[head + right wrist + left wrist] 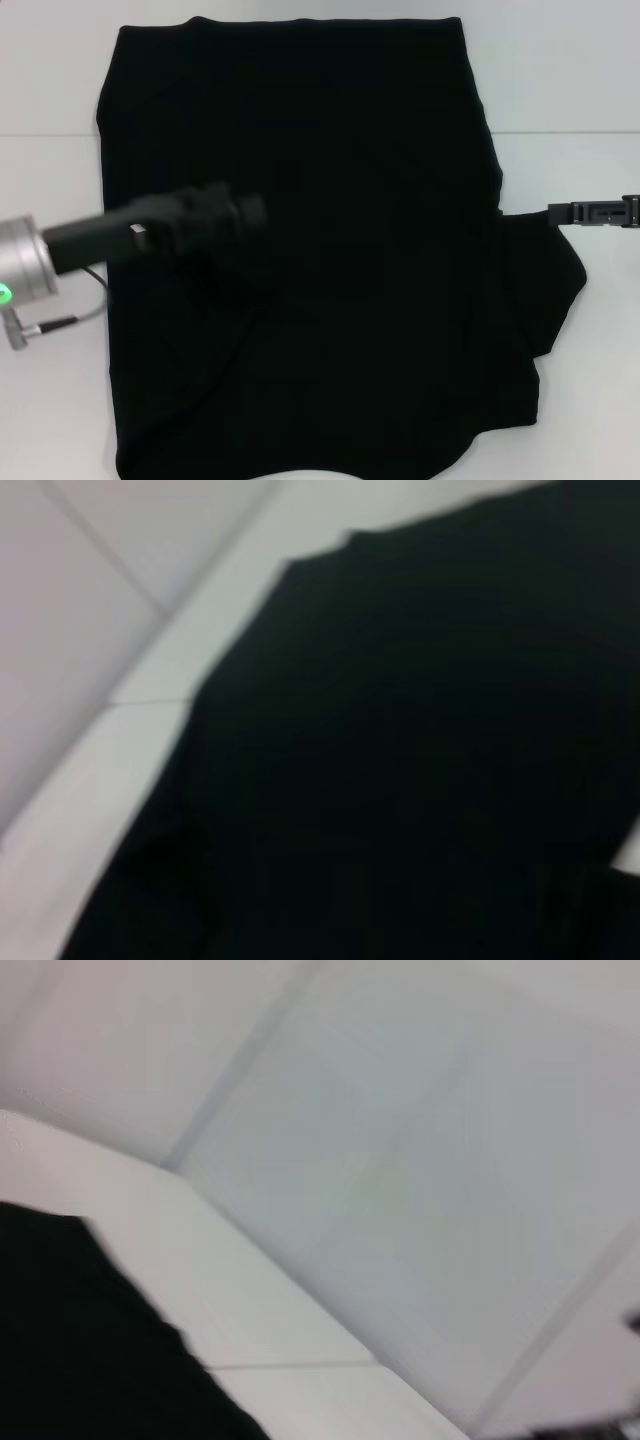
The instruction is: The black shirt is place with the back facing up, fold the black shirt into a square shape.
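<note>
The left gripper point(245, 213) is seen over the left-centre part of the black shirt point(340, 180), reaching in from the left edge of the head view; its black end is lost against the black cloth (motion-blurred too), so how far it is opened, or whether cloth is held, cannot be told. A silver arm segment point(22, 259) with a green light and a thin cable point(60, 322) is seen behind it, over the white table point(560, 80). The right gripper point(600, 213) is placed at the right edge of the head view, its tip just at the shirt's right side near the sleeve; its state cannot be told either.

The black shirt is spread flat over the middle of the table, plain black side up, no lettering shown. The right sleeve is bunched outward at lower right, and the near neck end is partly cut off by the frame edge. In the left wrist view only a black corner point(70, 1350) is shown beside bare table point(280, 1320).
</note>
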